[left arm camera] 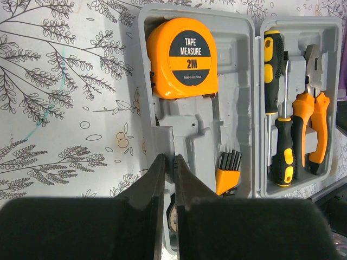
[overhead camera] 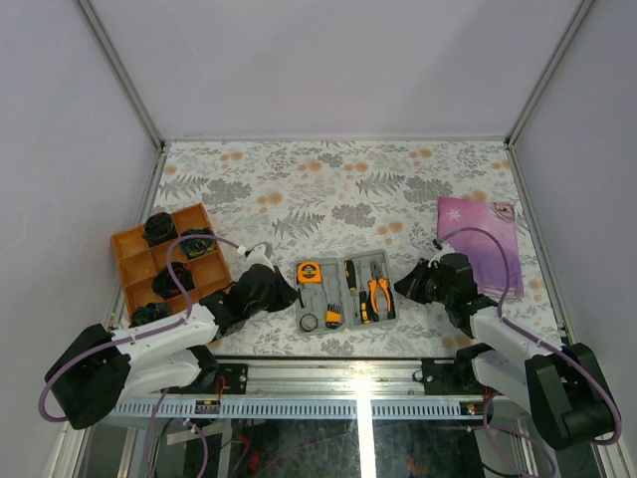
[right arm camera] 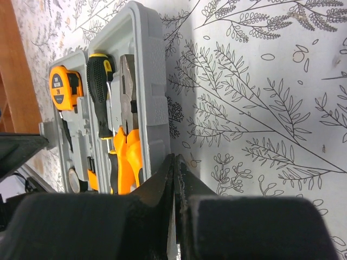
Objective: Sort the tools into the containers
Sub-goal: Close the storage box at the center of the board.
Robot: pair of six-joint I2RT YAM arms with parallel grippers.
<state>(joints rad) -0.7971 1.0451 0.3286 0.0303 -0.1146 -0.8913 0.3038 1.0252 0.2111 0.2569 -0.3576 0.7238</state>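
Note:
A grey hinged tool case point(overhead camera: 320, 297) lies open at the table's near middle. Its left half point(left arm camera: 195, 124) holds an orange tape measure point(left arm camera: 183, 57), an orange-and-black bit set point(left arm camera: 227, 173) and a small black tape ring point(overhead camera: 309, 322). In the right half lie a black-and-yellow screwdriver point(left arm camera: 274, 65) and orange-handled pliers point(left arm camera: 310, 116). My left gripper point(left arm camera: 167, 160) is shut, its tips at the case's left rim. The right gripper point(right arm camera: 174, 158) is shut too, just beside the case's right rim point(right arm camera: 149, 65) and low over the cloth; nothing shows between its fingers.
An orange wooden compartment tray point(overhead camera: 134, 249) with several black items stands at the left, close behind my left arm. A purple star-patterned cloth point(overhead camera: 478, 244) lies at the right, behind my right arm. Metal frame posts and white walls close in the table.

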